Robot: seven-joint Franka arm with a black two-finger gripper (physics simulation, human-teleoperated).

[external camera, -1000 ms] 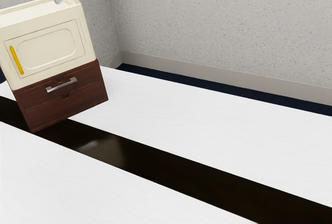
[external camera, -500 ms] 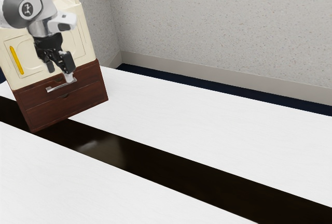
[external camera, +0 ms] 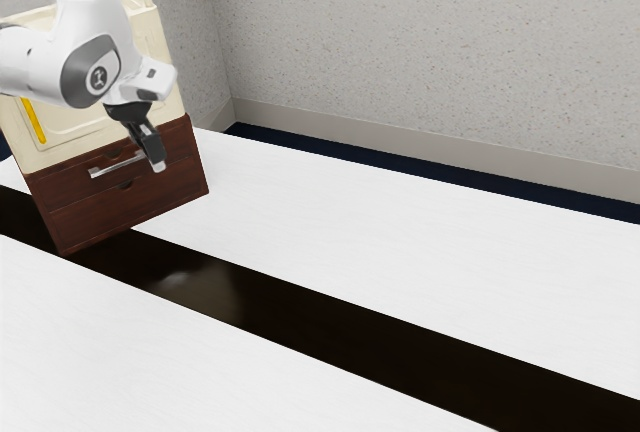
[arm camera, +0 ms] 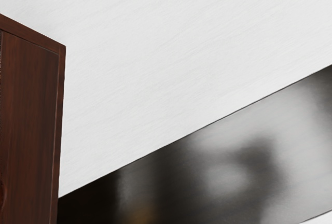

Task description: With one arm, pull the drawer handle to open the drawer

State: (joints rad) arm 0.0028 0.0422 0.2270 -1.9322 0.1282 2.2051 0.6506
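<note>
Silver bar handle (external camera: 112, 167) on the upper drawer (external camera: 62, 183) of the dark brown wooden cabinet (external camera: 201, 170), at the exterior view's left; drawer looks shut, front flush. Gripper (external camera: 157, 166) by the handle's end toward the exterior view's right, pointing down; contact unclear. Can't tell if gripper is wide or narrow. White arm (external camera: 88, 37) partly covers the cream upper unit (external camera: 70, 150) with yellow door handle (external camera: 34, 120). Wrist view: cabinet side edge, white tabletop, glossy black strip (arm camera: 171, 182) with blurry reflections. Cabinet stands on the white tabletop (external camera: 400, 252) and black strip; speckled gray wall (external camera: 420, 52) behind.
</note>
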